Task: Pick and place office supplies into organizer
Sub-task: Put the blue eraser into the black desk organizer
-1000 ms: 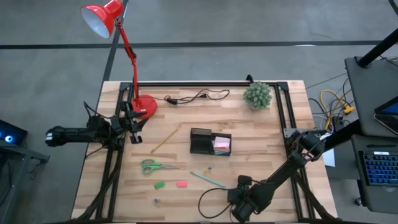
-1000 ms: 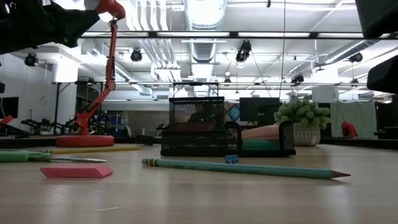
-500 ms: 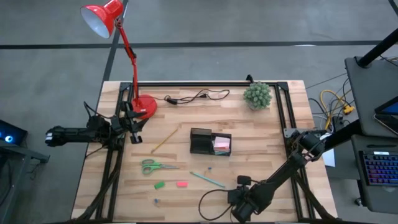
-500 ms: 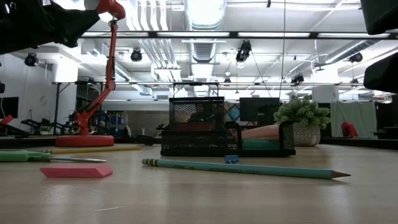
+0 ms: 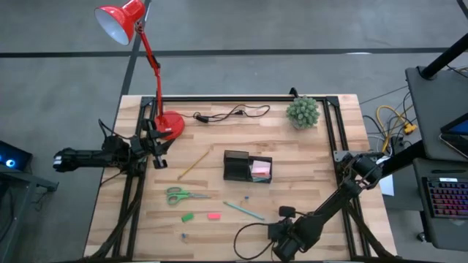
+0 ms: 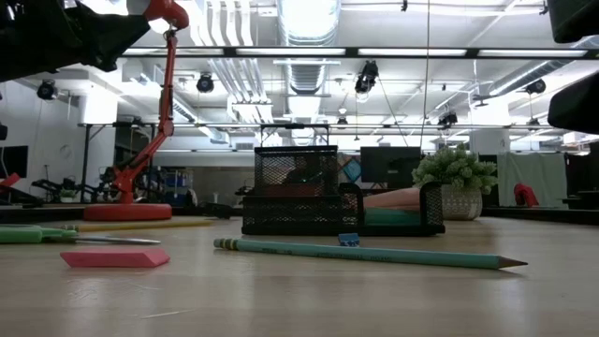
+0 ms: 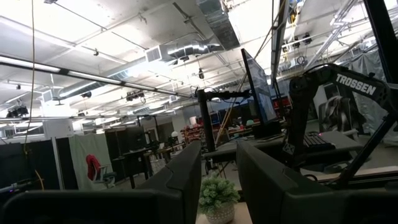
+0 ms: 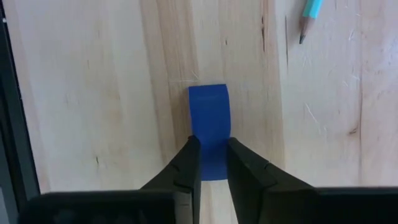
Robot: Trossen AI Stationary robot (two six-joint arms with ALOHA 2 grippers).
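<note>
Right gripper (image 8: pixel 211 165), well apart from the organizer (image 5: pixel 247 167), pinches a blue piece (image 8: pixel 209 118); next it must lift and carry it there.

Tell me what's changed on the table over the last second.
Hardly anything. The right gripper, low at the table's near edge, shifted very slightly; it hangs over a blue patch. Nothing was visibly picked up or let go. The left gripper waits at the left edge, and the scissors, pencil, pen and organizer lie as before.
</note>
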